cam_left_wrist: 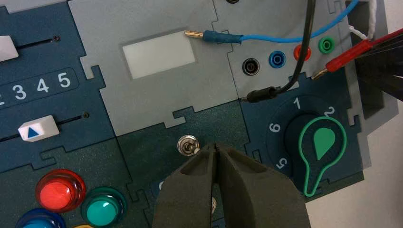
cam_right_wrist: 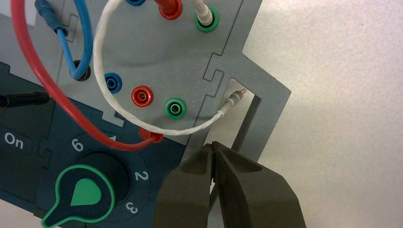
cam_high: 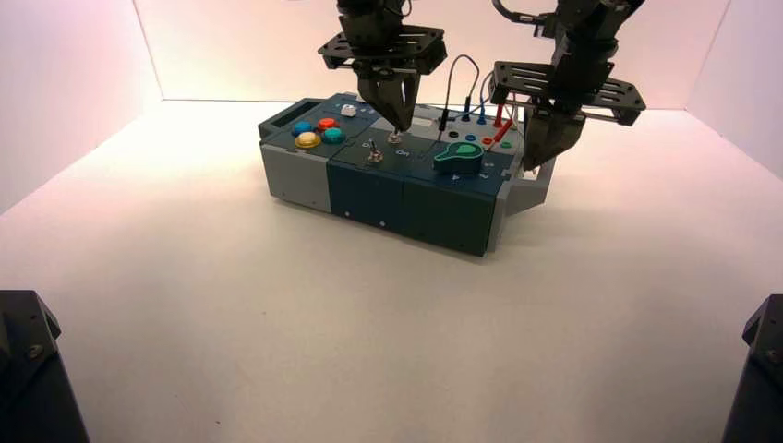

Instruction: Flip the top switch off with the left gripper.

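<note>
The top switch (cam_left_wrist: 187,145), a small silvery toggle on a round nut, stands on the dark blue middle panel behind its look-alike toggle (cam_high: 375,155). My left gripper (cam_left_wrist: 216,146) is shut, its pointed tip right beside the lever, and one finger (cam_left_wrist: 202,156) seems to touch the lever's end. From above, the left gripper (cam_high: 402,125) points down just over the top switch (cam_high: 394,137). The second toggle (cam_left_wrist: 214,204) barely shows under the closed fingers. My right gripper (cam_right_wrist: 212,145) is shut and empty beside the box's right end.
The green teardrop knob (cam_left_wrist: 323,145) sits right of the toggles, and coloured push buttons (cam_left_wrist: 61,189) lie to their left. Blue, black and red wires (cam_left_wrist: 285,38) plug into sockets behind. A loose white plug (cam_right_wrist: 235,99) hangs by the right gripper (cam_high: 538,161).
</note>
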Robot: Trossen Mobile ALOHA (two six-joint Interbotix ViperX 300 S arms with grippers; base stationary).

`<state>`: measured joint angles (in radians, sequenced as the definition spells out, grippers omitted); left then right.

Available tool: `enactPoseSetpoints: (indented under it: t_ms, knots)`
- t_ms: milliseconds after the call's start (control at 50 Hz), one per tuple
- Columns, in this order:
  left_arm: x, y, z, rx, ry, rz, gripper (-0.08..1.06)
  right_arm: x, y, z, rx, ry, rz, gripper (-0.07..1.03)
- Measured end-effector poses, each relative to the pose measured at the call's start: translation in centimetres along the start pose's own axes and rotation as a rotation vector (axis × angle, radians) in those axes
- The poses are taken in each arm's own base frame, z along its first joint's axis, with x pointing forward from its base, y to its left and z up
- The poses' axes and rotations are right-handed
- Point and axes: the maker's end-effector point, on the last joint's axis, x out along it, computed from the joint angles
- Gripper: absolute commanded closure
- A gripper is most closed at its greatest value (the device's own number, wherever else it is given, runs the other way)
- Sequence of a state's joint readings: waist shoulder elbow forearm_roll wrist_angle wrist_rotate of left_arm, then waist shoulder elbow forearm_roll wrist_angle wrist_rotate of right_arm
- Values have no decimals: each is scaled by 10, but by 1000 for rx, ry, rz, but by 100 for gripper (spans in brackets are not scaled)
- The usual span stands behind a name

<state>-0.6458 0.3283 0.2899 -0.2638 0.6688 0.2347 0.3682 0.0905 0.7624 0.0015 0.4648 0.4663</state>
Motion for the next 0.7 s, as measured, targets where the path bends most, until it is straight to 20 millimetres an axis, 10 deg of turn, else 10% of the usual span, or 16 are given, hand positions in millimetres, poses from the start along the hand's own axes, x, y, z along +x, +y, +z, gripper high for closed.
enactPoseSetpoints:
  t_ms: [700]
  knots:
    - [5, 13, 0, -7, 10, 17, 101, 1, 0, 0, -1, 2, 0, 98]
